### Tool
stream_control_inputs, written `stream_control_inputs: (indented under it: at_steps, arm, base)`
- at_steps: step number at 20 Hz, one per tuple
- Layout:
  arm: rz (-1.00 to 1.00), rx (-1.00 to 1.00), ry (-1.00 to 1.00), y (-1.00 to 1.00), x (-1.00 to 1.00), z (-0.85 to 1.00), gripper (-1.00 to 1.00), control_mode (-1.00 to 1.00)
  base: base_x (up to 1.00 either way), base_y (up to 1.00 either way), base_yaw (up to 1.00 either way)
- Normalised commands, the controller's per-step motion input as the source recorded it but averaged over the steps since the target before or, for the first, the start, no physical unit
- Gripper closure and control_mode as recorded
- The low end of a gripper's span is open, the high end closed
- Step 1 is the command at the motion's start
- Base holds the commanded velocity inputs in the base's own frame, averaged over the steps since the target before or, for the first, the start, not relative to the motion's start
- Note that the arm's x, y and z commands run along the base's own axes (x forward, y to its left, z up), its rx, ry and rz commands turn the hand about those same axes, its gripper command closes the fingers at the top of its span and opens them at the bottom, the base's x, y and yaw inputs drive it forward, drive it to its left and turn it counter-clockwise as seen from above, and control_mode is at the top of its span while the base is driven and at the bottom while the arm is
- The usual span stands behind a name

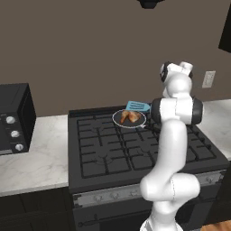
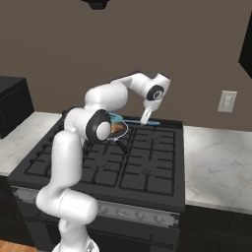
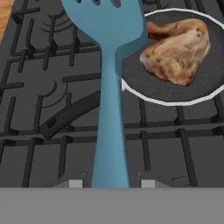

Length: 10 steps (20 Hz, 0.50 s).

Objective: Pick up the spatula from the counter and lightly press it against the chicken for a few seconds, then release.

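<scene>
Hand view: gripper (image 3: 110, 183) clamped on the blue spatula (image 3: 111, 109) handle, one tip on either side. Blade sits over the pan (image 3: 144, 85) rim, just beside the chicken (image 3: 177, 50); cannot tell if it touches the meat. Pan rests on black stove (image 3: 26, 109) grates.

One spatula (image 3: 109, 87), one chicken piece (image 3: 177, 50), one pan (image 3: 175, 94), one stove (image 1: 113, 149), one countertop oven (image 1: 16, 117), one outlet (image 1: 208, 79)
</scene>
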Motion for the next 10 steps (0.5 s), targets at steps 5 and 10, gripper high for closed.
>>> stream_control_inputs:
  at_steps: [5,10]
  arm:
    - [0.06,0.00,0.08,0.00,0.19,-0.15,1.00,-1.00]
    - [0.06,-0.01,0.06,0.00,0.16,-0.16,1.00,-1.00]
  base:
    - [0.00,0.00,0.00]
    - [0.00,0.00,0.00]
